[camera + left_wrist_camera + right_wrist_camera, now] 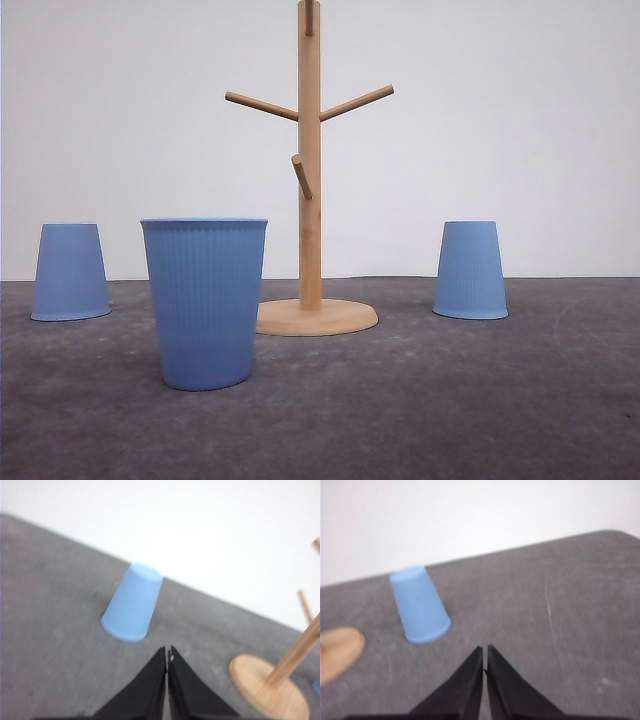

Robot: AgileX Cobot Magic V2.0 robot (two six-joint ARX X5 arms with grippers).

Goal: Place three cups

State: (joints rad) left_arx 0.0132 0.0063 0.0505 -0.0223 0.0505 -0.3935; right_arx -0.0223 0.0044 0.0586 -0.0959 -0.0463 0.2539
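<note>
Cups: upright one [205, 300] front-left of stand [310, 160]; inverted left cup [132, 602] and right cup [419, 605] on bench [450, 400] | jaws: left gripper [167, 656] and right gripper [485, 655] pressed together, empty | advice: spread jaws wide before descending, grip mid-wall gently.

3 light-blue cups: 1 upright [205, 303], 2 upside down, 1 ahead of left gripper [167, 656] [70, 271], 1 ahead of right gripper [485, 655] [470, 270]. 1 wooden stand [310, 160] w/ 4 pegs. 1 desk [420, 400]. 2 grippers.
</note>
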